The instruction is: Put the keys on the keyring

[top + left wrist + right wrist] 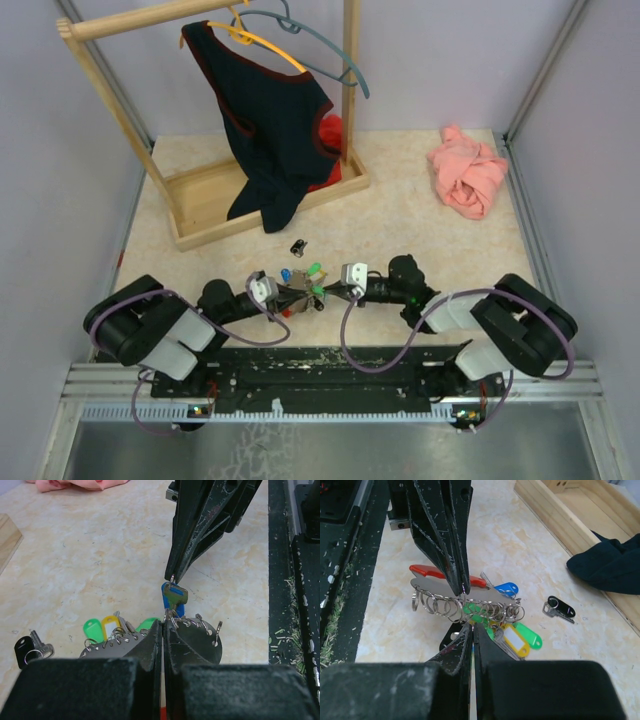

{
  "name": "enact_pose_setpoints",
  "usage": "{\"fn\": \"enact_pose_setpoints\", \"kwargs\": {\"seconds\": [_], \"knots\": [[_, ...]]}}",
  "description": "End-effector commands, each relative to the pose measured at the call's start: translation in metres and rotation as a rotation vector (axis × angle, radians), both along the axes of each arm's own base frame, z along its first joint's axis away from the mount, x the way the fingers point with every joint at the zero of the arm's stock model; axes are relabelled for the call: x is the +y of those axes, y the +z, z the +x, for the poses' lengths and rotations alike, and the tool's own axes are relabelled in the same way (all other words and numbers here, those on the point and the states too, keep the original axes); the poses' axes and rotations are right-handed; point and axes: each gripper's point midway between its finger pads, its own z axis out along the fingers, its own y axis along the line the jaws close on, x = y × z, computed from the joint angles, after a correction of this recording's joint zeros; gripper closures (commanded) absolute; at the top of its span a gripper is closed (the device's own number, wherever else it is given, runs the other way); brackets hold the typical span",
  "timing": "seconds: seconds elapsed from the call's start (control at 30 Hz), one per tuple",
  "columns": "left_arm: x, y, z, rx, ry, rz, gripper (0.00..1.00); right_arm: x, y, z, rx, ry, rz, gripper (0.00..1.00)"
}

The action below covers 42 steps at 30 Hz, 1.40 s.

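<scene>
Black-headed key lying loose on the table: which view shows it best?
The right wrist view: the black-headed key lies unobstructed, head and shaft distinct. The left wrist view catches it at the frame's left edge; from the top external camera it is only a small dark speck.

Top cam high at the near edge, looking down on the whole table [430, 240]; wrist cams low, close, facing each other, both on the keys [174, 596].
</scene>
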Motion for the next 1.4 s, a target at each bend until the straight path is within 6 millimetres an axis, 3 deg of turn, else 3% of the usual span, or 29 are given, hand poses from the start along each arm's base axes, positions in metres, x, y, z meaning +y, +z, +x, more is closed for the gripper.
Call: {"fn": "enact_pose_setpoints", "kwargs": {"seconds": [0.0,0.3,1.37], "knots": [[0.004,0.022,0.000,-0.030,0.039,-0.103,0.99,0.011,0.023,-0.003,-0.036,0.053,0.085,1.00],[0.006,0.027,-0.006,-0.035,0.032,-0.136,0.99,0.018,0.025,-0.002,-0.033,0.083,0.097,1.00],[0.002,0.026,-0.013,-0.049,-0.025,-0.129,0.99,0.034,-0.002,-0.006,0.007,0.201,0.048,1.00]]}}
